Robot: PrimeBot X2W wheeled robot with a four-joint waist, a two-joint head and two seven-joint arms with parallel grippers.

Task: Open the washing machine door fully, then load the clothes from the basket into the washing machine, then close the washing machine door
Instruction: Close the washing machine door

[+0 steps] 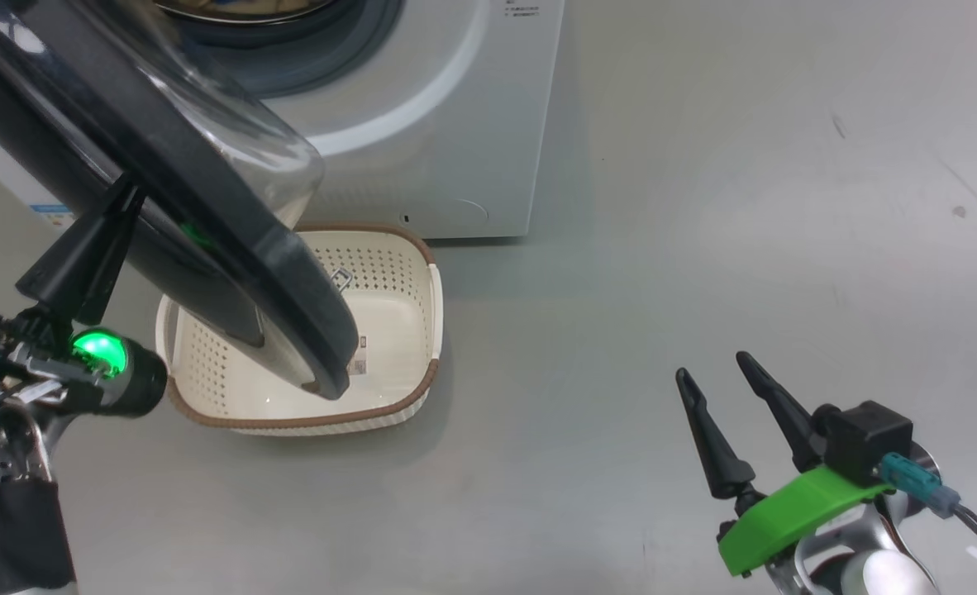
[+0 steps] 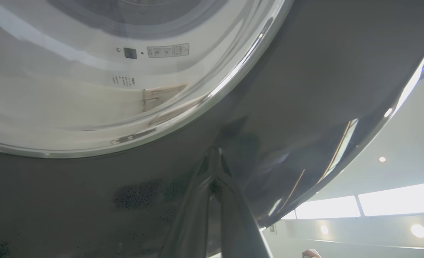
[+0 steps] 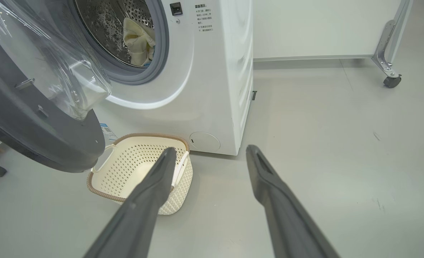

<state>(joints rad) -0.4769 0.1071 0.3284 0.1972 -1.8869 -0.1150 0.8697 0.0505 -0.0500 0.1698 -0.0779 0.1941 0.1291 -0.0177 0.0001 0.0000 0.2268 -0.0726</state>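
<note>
Above the basket [image 1: 389, 411] the open door [image 1: 207, 207] hangs, covering half; left gripper [image 1: 121, 207], closed, touches its black rim; right gripper [image 1: 712, 368] gapes empty; clothes [image 3: 138, 41] lie inside the washing machine [image 3: 212, 89].

No text is reading clearly anywhere. Tiny printed lines [image 3: 205, 18] are sitting upper centre on the washing machine [image 3: 215, 89], a red-triangle warning sticker [image 2: 168, 50] upper left, both illegible. The basket [image 1: 307, 421] is carrying an unreadable label sticker [image 1: 360, 357].
</note>
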